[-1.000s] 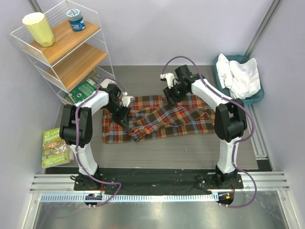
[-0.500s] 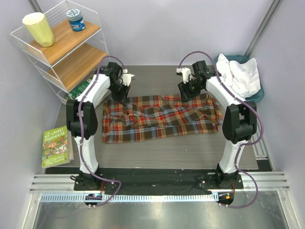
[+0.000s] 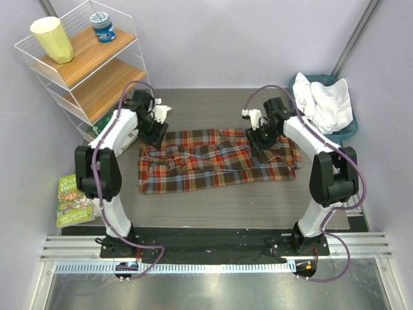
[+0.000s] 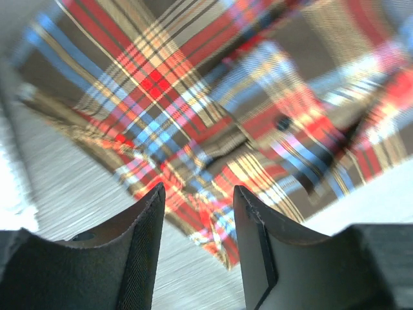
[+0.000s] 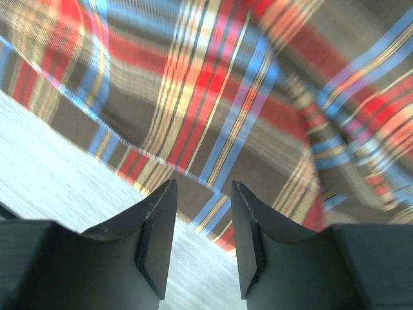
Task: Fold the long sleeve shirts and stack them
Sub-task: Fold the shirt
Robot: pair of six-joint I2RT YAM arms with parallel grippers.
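The plaid flannel shirt [image 3: 216, 161] lies rumpled across the middle of the grey table. My left gripper [image 3: 153, 131] hovers over the shirt's far left corner, jaws open and empty; the plaid edge [image 4: 213, 148] shows between its fingers [image 4: 145, 245]. My right gripper [image 3: 257, 143] hovers over the shirt's far right part, open and empty, with plaid cloth [image 5: 213, 103] close below its fingers [image 5: 158, 232]. The white shirt [image 3: 326, 103] lies bunched in the teal basket [image 3: 347, 132] at the far right.
A white wire shelf [image 3: 97, 71] with wooden boards stands at the far left, holding a yellow cup [image 3: 53, 39] and a blue jar [image 3: 102, 26]. A green book [image 3: 76, 197] lies at the table's left edge; another sits under the shelf [image 3: 115, 119].
Both grippers moved apart above the shirt, and the left one opened wider. The shirt still lies rumpled; the left gripper sits higher and both are open.
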